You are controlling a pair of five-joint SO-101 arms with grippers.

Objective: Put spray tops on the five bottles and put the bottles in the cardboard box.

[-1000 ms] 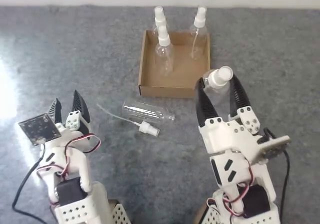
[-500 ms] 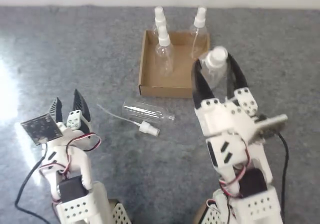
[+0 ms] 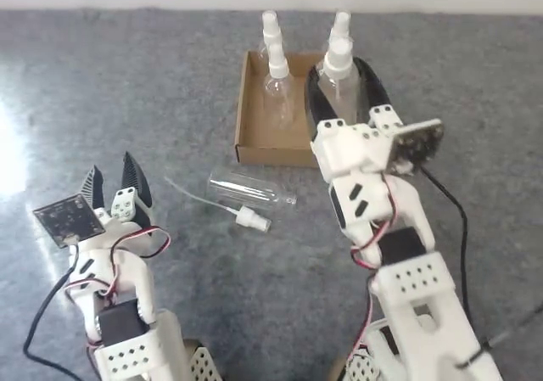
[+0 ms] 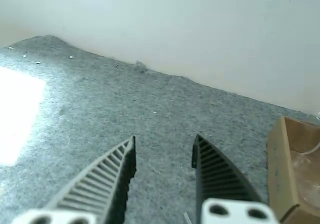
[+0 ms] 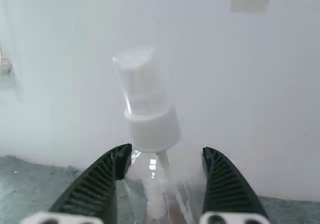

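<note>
My right gripper (image 3: 339,82) is shut on a clear bottle (image 3: 338,92) with a white spray top (image 3: 338,57), held upright over the right side of the cardboard box (image 3: 243,101). In the right wrist view the same bottle (image 5: 152,129) stands between my black fingers (image 5: 100,184). Three capped bottles stand in the box: two at the back (image 3: 271,26) (image 3: 342,20) and one further forward (image 3: 278,71). An uncapped bottle (image 3: 252,190) lies on the table in front of the box, with a loose spray top (image 3: 253,220) beside it. My left gripper (image 3: 114,182) is open and empty at the near left.
Grey felt (image 3: 127,84) covers the table, with free room left of the box. The box's side wall (image 4: 282,169) shows in the left wrist view beyond my open left gripper (image 4: 162,169). A white wall runs behind the table.
My right arm has carried the capped bottle forward from in front of the box to over its right side. The left arm has stayed put.
</note>
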